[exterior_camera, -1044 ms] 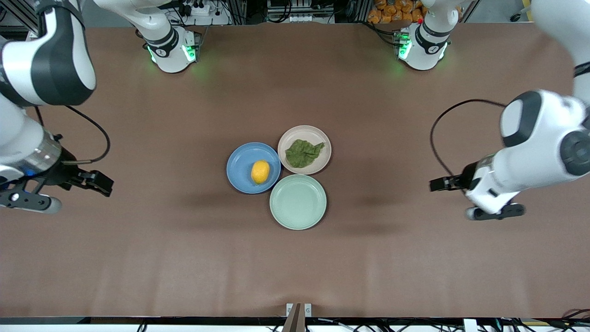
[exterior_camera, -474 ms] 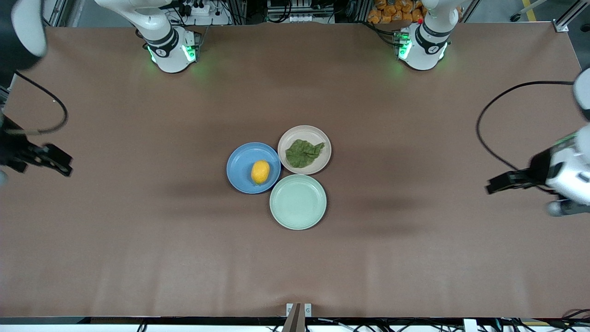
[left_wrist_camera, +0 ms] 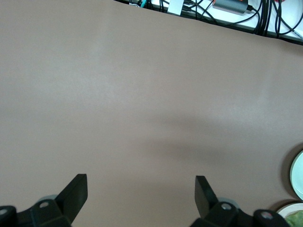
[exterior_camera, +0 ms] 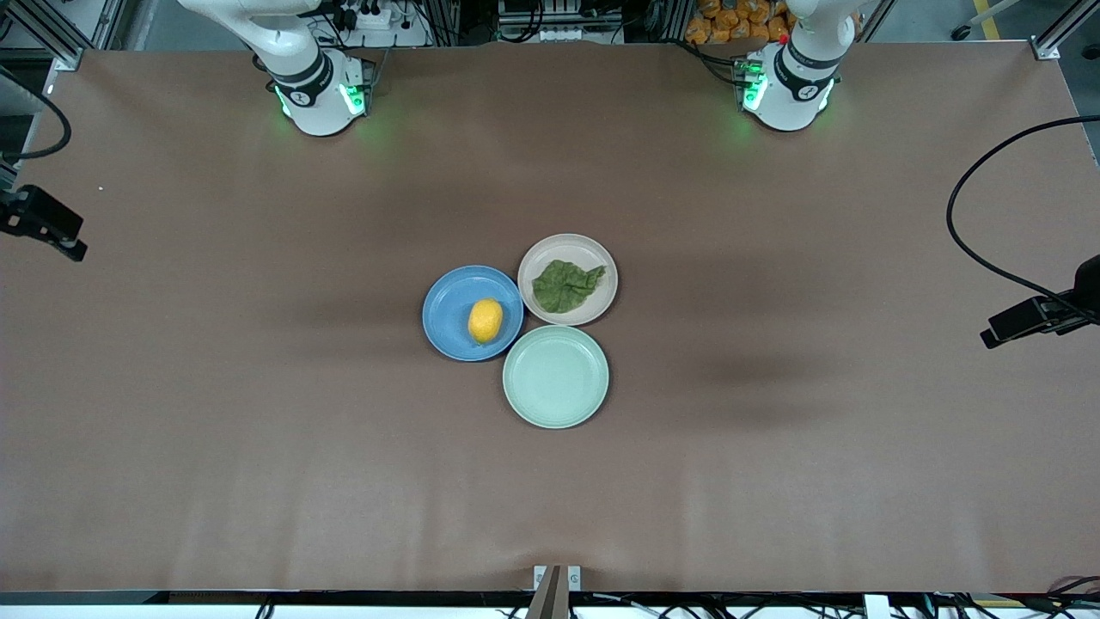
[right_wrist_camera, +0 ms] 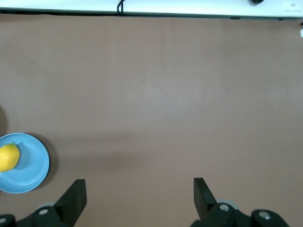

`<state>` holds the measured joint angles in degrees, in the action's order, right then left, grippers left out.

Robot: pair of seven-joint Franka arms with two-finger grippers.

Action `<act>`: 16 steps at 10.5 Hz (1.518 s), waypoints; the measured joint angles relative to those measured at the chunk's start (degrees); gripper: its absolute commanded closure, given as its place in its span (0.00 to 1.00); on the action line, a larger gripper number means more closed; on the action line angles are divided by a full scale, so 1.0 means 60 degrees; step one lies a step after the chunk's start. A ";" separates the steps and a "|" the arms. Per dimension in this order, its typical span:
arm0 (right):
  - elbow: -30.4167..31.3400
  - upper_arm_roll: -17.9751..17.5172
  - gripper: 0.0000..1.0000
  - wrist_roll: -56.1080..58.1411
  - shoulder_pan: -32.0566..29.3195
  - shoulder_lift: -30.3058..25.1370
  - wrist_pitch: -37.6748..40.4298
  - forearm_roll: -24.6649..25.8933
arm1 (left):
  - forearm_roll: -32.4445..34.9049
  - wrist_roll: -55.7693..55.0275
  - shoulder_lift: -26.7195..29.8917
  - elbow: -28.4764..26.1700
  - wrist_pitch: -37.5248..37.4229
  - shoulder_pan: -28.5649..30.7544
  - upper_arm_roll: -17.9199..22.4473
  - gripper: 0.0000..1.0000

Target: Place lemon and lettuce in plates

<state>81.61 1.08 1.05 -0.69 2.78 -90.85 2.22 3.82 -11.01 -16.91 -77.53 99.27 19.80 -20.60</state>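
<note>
1. I count three plates: one blue plate [exterior_camera: 449, 311], one beige-pink plate [exterior_camera: 567, 248], one mint-green plate [exterior_camera: 555, 376].
2. I see one lemon [exterior_camera: 485, 321].
3. I see one lettuce [exterior_camera: 566, 284] leaf.

A pale mint-green plate [exterior_camera: 555, 376] sits on the brown table [exterior_camera: 258, 430] (nothing on it).

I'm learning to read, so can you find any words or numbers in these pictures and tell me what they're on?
No text can be read in these pictures.
The blue plate, the beige-pink plate and the pale green plate: plain, no writing.
The lemon and the lettuce: no label.
A small mark on the white strip at the table's edge: too small to read.
</note>
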 measured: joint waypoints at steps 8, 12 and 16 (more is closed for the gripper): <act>0.1243 -0.0021 0.00 0.0500 -0.0536 -0.0505 -0.0107 -0.0705 | -0.0399 0.0002 0.0876 0.0020 -0.0933 -0.2440 0.2472 0.00; 0.1996 -0.0113 0.00 0.0501 -0.0533 -0.0503 -0.0397 -0.0712 | -0.0711 0.0002 0.1113 0.0018 -0.1108 -0.3303 0.3709 0.00; 0.2050 -0.0160 0.00 0.0501 -0.0529 -0.0584 -0.0542 -0.0715 | -0.0746 0.0002 0.1140 -0.0022 -0.1497 -0.3376 0.3757 0.00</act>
<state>93.91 0.12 4.05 -3.86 -0.73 -94.10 -2.07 -0.66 -11.00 -10.07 -77.66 90.28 -0.46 1.94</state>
